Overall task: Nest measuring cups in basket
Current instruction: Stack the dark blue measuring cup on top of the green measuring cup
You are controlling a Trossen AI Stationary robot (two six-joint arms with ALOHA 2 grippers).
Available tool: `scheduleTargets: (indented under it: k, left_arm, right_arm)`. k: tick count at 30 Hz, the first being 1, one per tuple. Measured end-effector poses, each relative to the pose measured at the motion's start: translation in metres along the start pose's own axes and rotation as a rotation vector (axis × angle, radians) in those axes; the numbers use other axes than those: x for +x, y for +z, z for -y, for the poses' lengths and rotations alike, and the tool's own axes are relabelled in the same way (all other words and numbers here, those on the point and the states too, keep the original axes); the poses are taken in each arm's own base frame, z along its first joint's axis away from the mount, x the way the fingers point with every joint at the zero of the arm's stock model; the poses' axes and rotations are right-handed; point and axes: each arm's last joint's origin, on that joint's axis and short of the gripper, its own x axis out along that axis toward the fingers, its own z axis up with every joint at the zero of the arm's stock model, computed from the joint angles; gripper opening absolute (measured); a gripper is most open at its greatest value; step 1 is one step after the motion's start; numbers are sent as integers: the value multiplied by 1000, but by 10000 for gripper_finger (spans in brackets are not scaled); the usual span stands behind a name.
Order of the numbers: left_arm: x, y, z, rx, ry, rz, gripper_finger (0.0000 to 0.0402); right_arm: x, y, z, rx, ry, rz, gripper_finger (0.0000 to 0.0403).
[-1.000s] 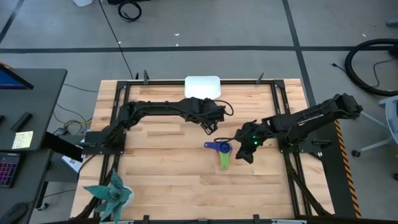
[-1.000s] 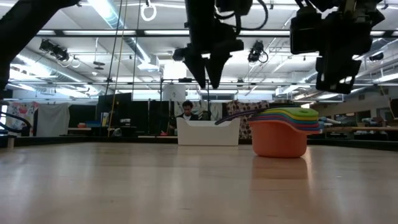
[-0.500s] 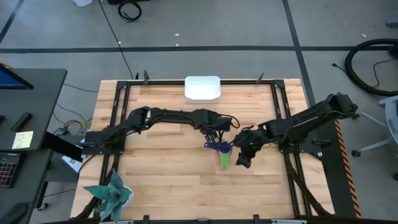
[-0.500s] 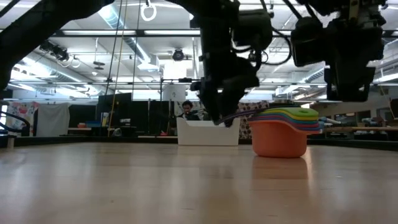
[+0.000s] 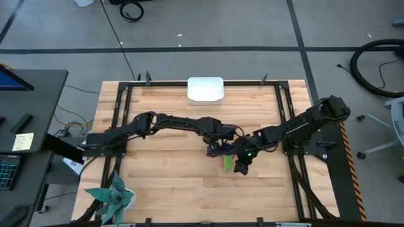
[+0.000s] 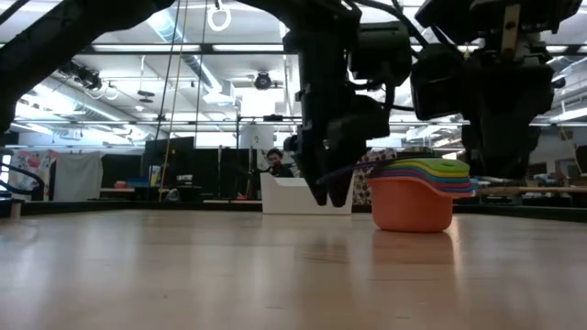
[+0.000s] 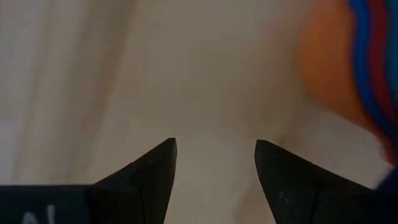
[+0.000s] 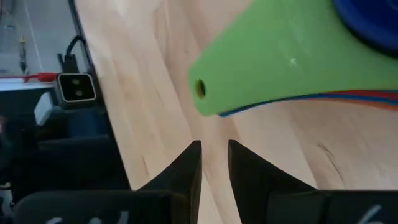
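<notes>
The measuring cups (image 6: 417, 194) stand nested in one stack on the table's middle, orange one at the bottom, handles fanned out to one side. The green handle (image 5: 227, 162) points toward the near edge. My left gripper (image 5: 216, 147) points down just left of the stack, open, with bare table between its fingers (image 7: 214, 152) and the stack (image 7: 348, 68) beside it. My right gripper (image 5: 239, 167) slants down right of the green handle (image 8: 273, 56), its fingers (image 8: 214, 155) a narrow gap apart with nothing between them. The white basket (image 5: 206, 89) sits at the far edge.
A potted plant (image 5: 113, 197) stands at the near left corner. Dark frame rails (image 5: 123, 120) run along the table's sides. In the low view a person (image 6: 273, 162) shows in the room behind the basket (image 6: 289, 195).
My left gripper has come down and toward the near edge, rolling a little, and now stands low beside the stack's handles. My right gripper has sunk and moved left toward the green handle. The cups have stayed in place.
</notes>
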Motion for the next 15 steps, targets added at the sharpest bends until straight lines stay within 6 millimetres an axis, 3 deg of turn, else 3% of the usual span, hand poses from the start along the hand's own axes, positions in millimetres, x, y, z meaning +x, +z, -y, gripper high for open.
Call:
scheduleTargets:
  k: [6, 15]
  left_arm:
    - [-3, -9, 18, 28, -86, -43, 222]
    - [-4, -13, 26, -11, -130, -74, 222]
  right_arm:
    - [4, 3, -1, -44, 3, 47, 81]
    - [4, 6, -6, -146, 5, 117, 79]
